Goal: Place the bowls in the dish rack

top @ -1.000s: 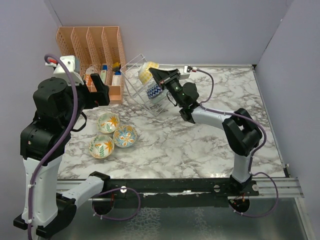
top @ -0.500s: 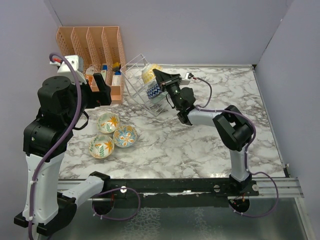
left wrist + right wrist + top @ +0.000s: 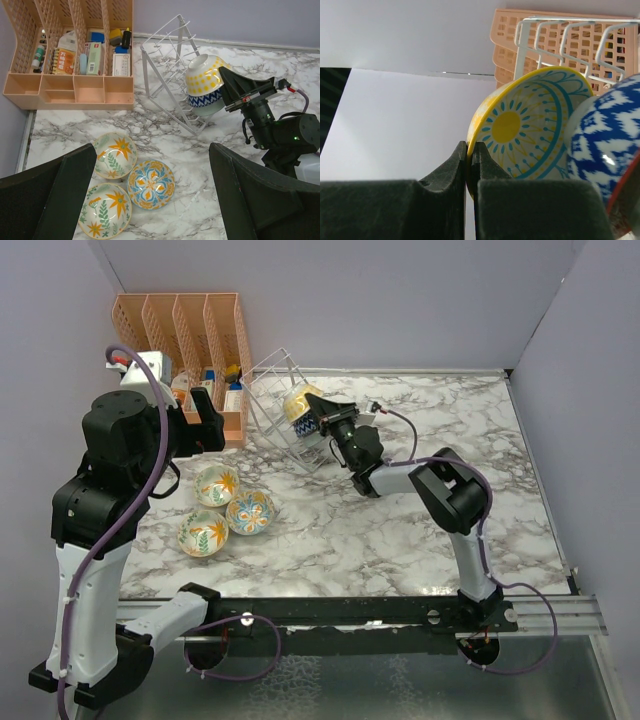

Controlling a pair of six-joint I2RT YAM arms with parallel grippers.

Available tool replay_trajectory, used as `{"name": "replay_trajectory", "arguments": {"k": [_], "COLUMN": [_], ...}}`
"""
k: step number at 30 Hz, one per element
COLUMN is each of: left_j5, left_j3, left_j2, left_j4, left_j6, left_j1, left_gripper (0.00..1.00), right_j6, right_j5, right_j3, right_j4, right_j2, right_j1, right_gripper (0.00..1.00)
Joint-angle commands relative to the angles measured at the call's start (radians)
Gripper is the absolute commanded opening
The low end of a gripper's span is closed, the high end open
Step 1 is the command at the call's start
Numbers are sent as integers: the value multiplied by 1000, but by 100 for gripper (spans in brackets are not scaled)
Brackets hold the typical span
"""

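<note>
R gripper (image 3: 470,150) is clamped on the rim of the yellow bowl (image 3: 520,127). One finger is inside the edge and one outside, w/ no gap showing. The bowl stands on edge just ahead of the fingertips, its sun-pattern inside facing the wrist cam, up in the rack (image 3: 165,55). Rack wires run right behind & above it.

Crowding it on the right in the R wrist view is the blue bowl (image 3: 607,130), zigzag pattern. Touching or only very close, can't tell. From the L wrist cam the yellow bowl sits on top of the blue one, w/ a pale bowl (image 3: 212,108) under both. All 3 are bunched at the rack end nearest the R hand.

The orange organizer (image 3: 180,325) is beyond the rack from the R hand, close beside it, w/ bottles & boxes (image 3: 95,52) in its slots.

L gripper (image 3: 203,422) is spread wide, nothing btwn the fingers, held high over the table (image 3: 400,530). Below it, 3 loose bowls (image 3: 115,154) sit upright in a tight cluster on the marble, rims touching or nearly so. Two have orange flowers & green leaves, and the blue-orange one (image 3: 150,183) lies toward the R arm. They are well apart from the R hand, w/ the rack's foot in btwn. From the L hand, the organizer is ahead-left and the rack ahead-right.
</note>
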Motion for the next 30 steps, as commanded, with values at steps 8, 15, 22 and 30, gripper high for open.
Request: {"name": "replay_trajectory", "arguments": {"k": [8, 15, 22, 30], "left_j5": [14, 12, 10, 13], "left_j3": [-10, -10, -2, 2], "left_j2": [-3, -4, -5, -5], "left_j4": [-7, 0, 3, 2], "left_j6": [17, 19, 17, 12], "left_j1": [-6, -8, -11, -11], "left_gripper": [99, 99, 99, 99], "right_j6": [51, 42, 52, 69], "right_j5": [8, 40, 52, 78], "right_j3": [97, 77, 56, 13], "right_j4": [66, -27, -136, -245], "right_j2": [123, 62, -2, -82], "right_j1": [-15, -15, -15, -15], "right_gripper": [6, 28, 41, 45]}}
